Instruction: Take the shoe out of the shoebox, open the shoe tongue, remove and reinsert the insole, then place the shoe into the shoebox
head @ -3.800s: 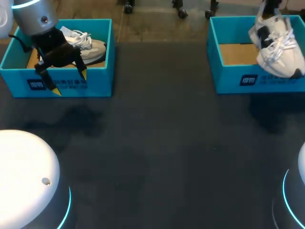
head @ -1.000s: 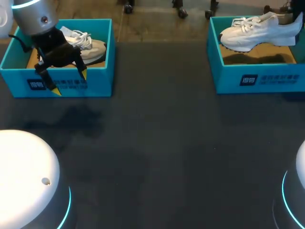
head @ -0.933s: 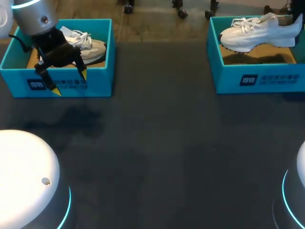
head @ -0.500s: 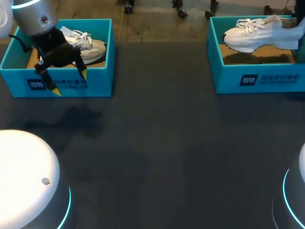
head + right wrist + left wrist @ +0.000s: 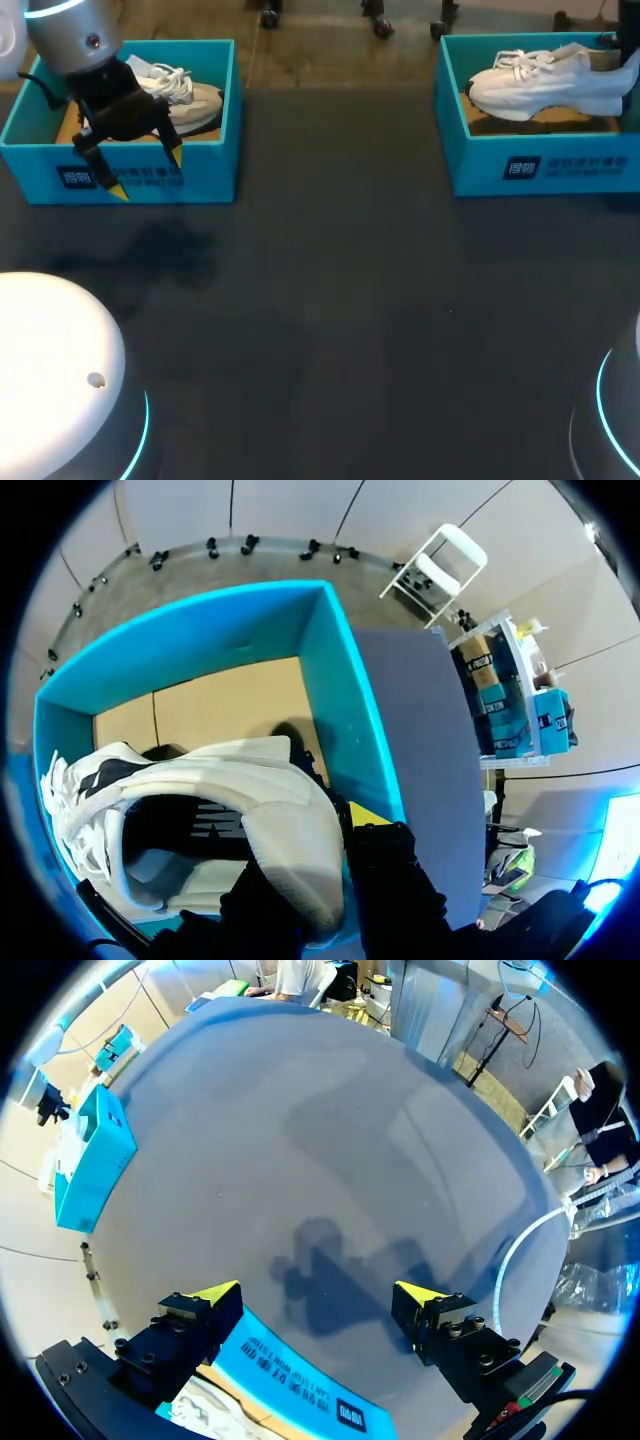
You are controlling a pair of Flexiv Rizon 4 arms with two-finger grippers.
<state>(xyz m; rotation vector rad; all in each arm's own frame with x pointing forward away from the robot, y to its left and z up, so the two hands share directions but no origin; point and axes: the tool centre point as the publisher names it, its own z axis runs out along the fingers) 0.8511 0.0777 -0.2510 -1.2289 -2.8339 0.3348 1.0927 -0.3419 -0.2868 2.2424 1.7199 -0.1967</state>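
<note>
A white shoe (image 5: 550, 85) lies level, toe pointing left, just over the right blue shoebox (image 5: 560, 165). My right gripper (image 5: 325, 845) is shut on its heel collar; one yellow fingertip (image 5: 368, 813) shows outside the heel, the other is hidden inside the shoe (image 5: 200, 810). The box's cardboard floor (image 5: 200, 715) lies under the shoe. A second pale shoe (image 5: 185, 98) rests in the left blue shoebox (image 5: 205, 165). My left gripper (image 5: 147, 173) hangs open above that box's front wall (image 5: 290, 1380), nothing between its fingers.
The dark table top (image 5: 330, 300) stretches between the two boxes and toward the front. The two arm bases (image 5: 60, 370) rise at the front corners. In the left wrist view the right shoebox (image 5: 95, 1155) stands far across the table.
The right gripper turned the shoe from hanging toe-down to level, then carried it rightward and lower over the right box. The left arm has not moved.
</note>
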